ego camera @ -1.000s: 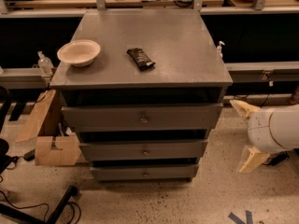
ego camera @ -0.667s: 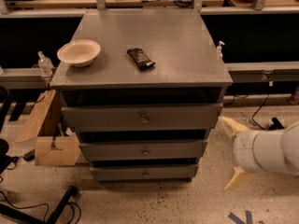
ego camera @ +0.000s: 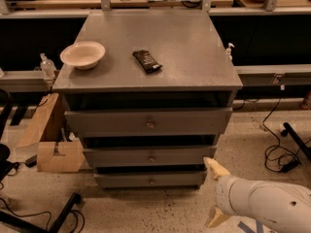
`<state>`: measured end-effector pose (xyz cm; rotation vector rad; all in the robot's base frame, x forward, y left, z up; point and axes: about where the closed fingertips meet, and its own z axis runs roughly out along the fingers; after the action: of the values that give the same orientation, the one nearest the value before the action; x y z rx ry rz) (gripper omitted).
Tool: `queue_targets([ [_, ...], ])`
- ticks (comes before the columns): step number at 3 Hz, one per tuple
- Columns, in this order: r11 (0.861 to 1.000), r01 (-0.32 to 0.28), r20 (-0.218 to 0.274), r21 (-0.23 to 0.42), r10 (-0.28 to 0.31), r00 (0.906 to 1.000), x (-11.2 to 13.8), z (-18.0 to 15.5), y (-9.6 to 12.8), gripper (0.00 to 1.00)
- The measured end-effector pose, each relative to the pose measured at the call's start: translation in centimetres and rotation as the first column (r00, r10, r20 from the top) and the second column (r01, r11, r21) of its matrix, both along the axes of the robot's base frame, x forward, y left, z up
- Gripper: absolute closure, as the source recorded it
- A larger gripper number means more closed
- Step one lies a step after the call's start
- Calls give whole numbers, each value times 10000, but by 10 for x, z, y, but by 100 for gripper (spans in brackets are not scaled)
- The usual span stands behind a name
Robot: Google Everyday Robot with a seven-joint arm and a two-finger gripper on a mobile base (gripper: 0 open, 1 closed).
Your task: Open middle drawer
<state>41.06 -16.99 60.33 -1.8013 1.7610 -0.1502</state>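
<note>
The gripper (ego camera: pixel 215 193) is now brought lower and further left, below the front right corner of the worktop (ego camera: pixel 194 57), with fingers (ego camera: pixel 215 168) spread wide and nothing held. The middle drawer (ego camera: pixel 116 157), under the front edge, is seen shut; its knob (ego camera: pixel 151 158) is not yet reached.

The gripper (ego camera: pixel 209 192), its 2 fingers spread apart, hovered low, just beside the right end of the middle drawer (ego camera: pixel 150 155).
</note>
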Motion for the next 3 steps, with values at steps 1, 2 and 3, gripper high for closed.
queue_targets([
  [1,9986,521,604,-39,-517,9968,16,-19,-19,0],
  [2,9973,733,901,-52,-725,9933,23,-17,-27,0],
  [3,9973,721,980,-122,-706,9927,28,-19,-27,0],
])
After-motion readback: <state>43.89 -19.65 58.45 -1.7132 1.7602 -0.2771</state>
